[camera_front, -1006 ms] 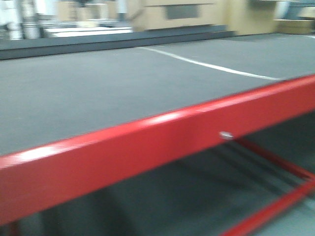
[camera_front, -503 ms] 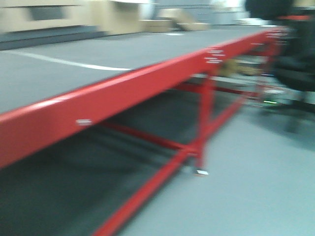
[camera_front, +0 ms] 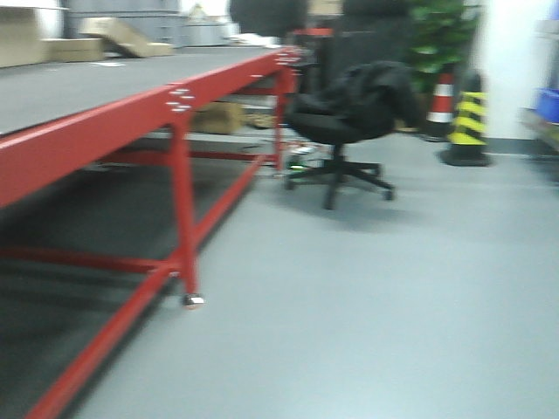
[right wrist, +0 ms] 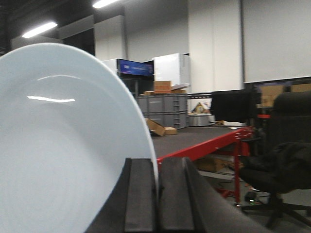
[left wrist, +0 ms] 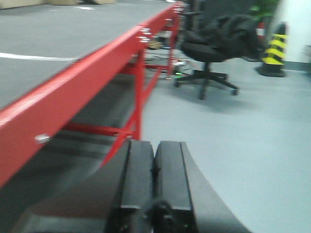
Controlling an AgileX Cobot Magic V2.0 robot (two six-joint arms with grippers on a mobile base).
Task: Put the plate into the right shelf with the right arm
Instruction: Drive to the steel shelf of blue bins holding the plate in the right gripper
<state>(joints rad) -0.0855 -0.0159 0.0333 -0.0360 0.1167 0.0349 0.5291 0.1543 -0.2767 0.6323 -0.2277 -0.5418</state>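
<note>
In the right wrist view my right gripper (right wrist: 157, 167) is shut on the rim of the white plate (right wrist: 58, 145), which stands on edge and fills the left half of that view. In the left wrist view my left gripper (left wrist: 154, 150) is shut and empty, held above the grey floor beside the red-framed table (left wrist: 73, 82). Neither gripper shows in the front view. A stainless shelf with a blue bin (camera_front: 547, 105) just shows at the far right edge of the front view, blurred.
The red-framed table (camera_front: 96, 131) with its grey top runs along the left. A black office chair (camera_front: 349, 113) draped with dark cloth stands ahead. Striped cones (camera_front: 467, 118) stand by a plant (camera_front: 441, 35) at the back right. Grey floor (camera_front: 367, 297) lies between.
The front view has swung right: the red table has slid to the left, and the chair, cones and floor have come into view.
</note>
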